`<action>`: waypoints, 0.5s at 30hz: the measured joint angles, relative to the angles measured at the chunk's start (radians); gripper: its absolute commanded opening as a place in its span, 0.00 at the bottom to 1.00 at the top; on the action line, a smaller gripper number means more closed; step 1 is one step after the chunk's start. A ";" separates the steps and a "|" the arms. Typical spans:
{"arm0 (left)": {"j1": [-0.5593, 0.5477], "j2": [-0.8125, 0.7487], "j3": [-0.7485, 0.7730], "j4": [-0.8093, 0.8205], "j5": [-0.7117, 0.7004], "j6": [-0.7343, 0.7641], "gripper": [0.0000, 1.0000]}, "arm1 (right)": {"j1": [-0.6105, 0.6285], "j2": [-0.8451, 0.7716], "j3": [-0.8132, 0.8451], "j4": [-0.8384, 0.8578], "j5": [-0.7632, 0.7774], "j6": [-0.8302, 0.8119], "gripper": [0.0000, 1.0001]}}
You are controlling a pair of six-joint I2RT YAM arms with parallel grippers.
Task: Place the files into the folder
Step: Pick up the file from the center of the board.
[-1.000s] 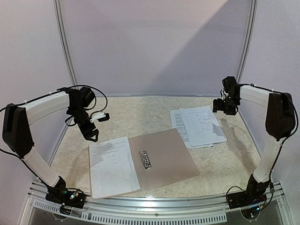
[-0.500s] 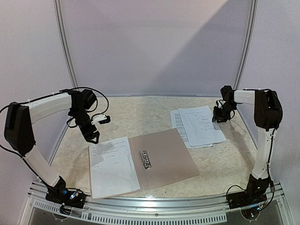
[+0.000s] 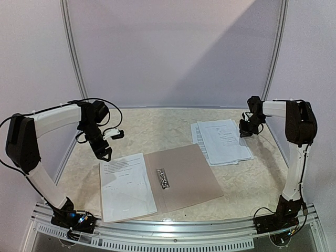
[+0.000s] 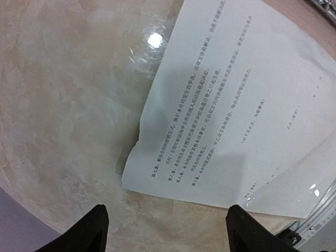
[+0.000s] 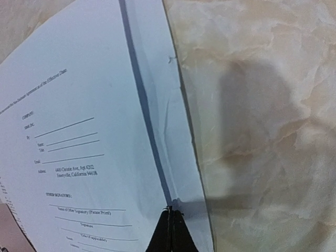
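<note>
Lower centre: folder (image 3: 186, 176) lying open, metal clip (image 3: 163, 178) showing, printed sheet (image 3: 126, 186) covering its left half.
Left of centre: my left gripper (image 3: 104, 153) is hovering, fingers apart, over that sheet's far corner, with the elbow raised high.
Right, farther back: my right gripper (image 5: 170, 212) is pinching the loose files (image 3: 223, 142) at their right edge, arm folded steeply.
Handling, as I judge it: I am planning a low, slow drag toward the folder to avoid buckling.

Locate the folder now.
Top view: the folder lies open near-centre of the table, a printed sheet along its left side and the loose files behind it to the right.
</note>
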 measured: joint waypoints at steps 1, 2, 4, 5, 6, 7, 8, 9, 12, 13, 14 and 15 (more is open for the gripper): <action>0.000 0.000 0.000 0.000 0.000 0.000 0.79 | 0.000 -0.008 -0.010 0.001 -0.011 -0.002 0.00; 0.000 0.000 0.000 0.000 0.000 0.000 0.79 | 0.000 -0.017 -0.017 0.001 -0.023 -0.003 0.01; 0.000 0.000 0.000 0.000 0.000 0.000 0.79 | 0.000 -0.037 -0.029 -0.001 -0.052 -0.007 0.10; -0.001 0.000 0.000 0.000 0.000 0.000 0.79 | 0.000 -0.044 -0.029 -0.002 -0.060 -0.010 0.16; -0.001 0.000 0.000 0.000 0.000 0.000 0.79 | 0.000 -0.049 -0.029 0.000 -0.066 -0.014 0.21; -0.002 0.000 0.000 0.000 0.000 0.000 0.79 | 0.000 -0.052 -0.029 0.000 -0.068 -0.018 0.25; -0.002 0.000 0.000 0.000 0.000 0.000 0.79 | 0.000 -0.053 -0.029 0.001 -0.069 -0.021 0.27; -0.002 0.000 0.000 0.000 0.000 0.000 0.79 | 0.000 -0.053 -0.029 0.002 -0.069 -0.024 0.30; -0.002 0.000 0.000 0.000 0.000 0.000 0.79 | -0.006 -0.053 -0.029 0.001 -0.076 -0.033 0.37; -0.002 0.000 0.000 0.000 0.000 0.000 0.79 | -0.010 -0.053 -0.028 0.002 -0.079 -0.034 0.39; -0.002 0.000 0.000 0.000 0.000 0.001 0.79 | -0.013 -0.052 -0.028 0.002 -0.084 -0.037 0.41; -0.002 0.000 0.000 0.000 0.000 0.002 0.79 | -0.018 -0.051 -0.028 0.001 -0.089 -0.037 0.43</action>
